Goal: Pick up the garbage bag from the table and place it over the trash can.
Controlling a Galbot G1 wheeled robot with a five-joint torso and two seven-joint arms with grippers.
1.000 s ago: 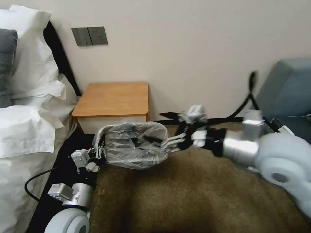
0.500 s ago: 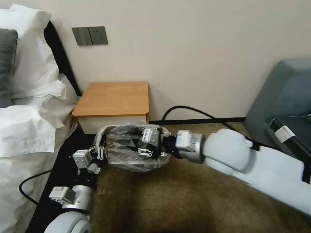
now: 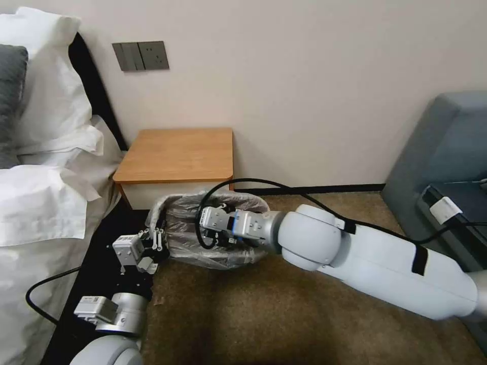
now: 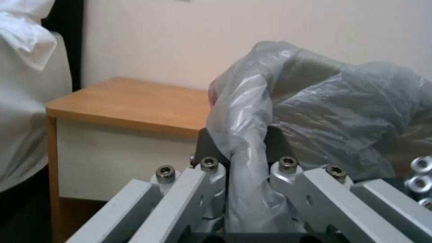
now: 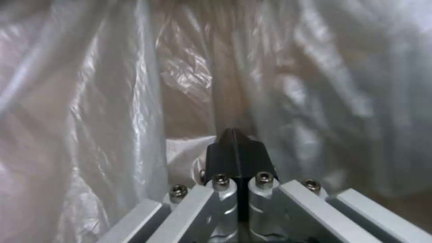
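The garbage bag [image 3: 223, 251], grey crinkly translucent plastic, is draped over the trash can on the carpet in front of the table [image 3: 177, 152]. The trash can itself is hidden beneath the plastic. My left gripper [image 3: 158, 237] is at the bag's left edge, shut on a fold of the plastic [image 4: 241, 128]. My right gripper [image 3: 215, 235] reaches in from the right and is down inside the bag's mouth. In the right wrist view its black pads [image 5: 236, 152] are pressed together with nothing between them, and plastic [image 5: 112, 101] surrounds them.
The bed with white sheets [image 3: 35, 203] stands at the left, close to my left arm. A grey sofa [image 3: 446, 147] is at the right. A black cable [image 3: 50, 289] lies by the bed. Brown carpet [image 3: 284, 314] lies open in front.
My right arm has swung in from the right and stretched leftward, taking its gripper from the bag's right rim down into the bag. The left gripper has kept its hold in place.
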